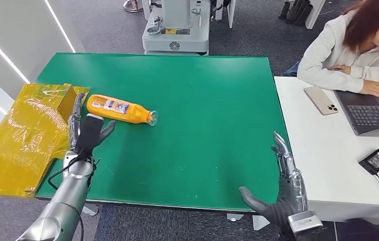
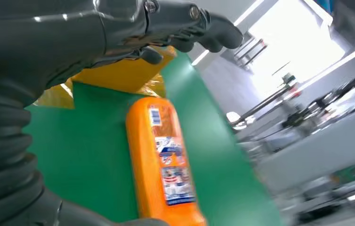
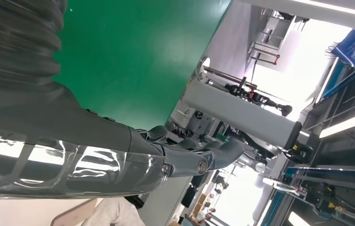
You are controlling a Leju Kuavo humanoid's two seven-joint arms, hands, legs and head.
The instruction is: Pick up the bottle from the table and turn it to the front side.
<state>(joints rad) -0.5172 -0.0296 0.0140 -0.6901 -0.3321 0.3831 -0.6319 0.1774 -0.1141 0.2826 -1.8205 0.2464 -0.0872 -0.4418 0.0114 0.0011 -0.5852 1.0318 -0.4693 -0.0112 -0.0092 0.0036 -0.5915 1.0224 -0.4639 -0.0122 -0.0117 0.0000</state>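
Note:
An orange bottle (image 1: 119, 109) with a printed label lies on its side on the green table (image 1: 197, 120), its clear cap end pointing right. My left hand (image 1: 86, 131) hovers just in front of the bottle's base end, fingers spread, holding nothing. The left wrist view has the bottle (image 2: 164, 165) close ahead of the hand (image 2: 119, 28), with label and barcode facing up. My right hand (image 1: 283, 193) is at the table's front right corner with its fingers apart and nothing in it; the right wrist view shows it (image 3: 133, 150) over the table edge.
A crumpled yellow plastic-wrapped box (image 1: 24, 135) lies at the table's left edge, beside my left hand. A white desk (image 1: 323, 150) adjoins the right side, with a phone (image 1: 321, 100), a laptop (image 1: 376, 113) and a person (image 1: 358, 45) seated. A grey machine base (image 1: 176, 30) stands behind the table.

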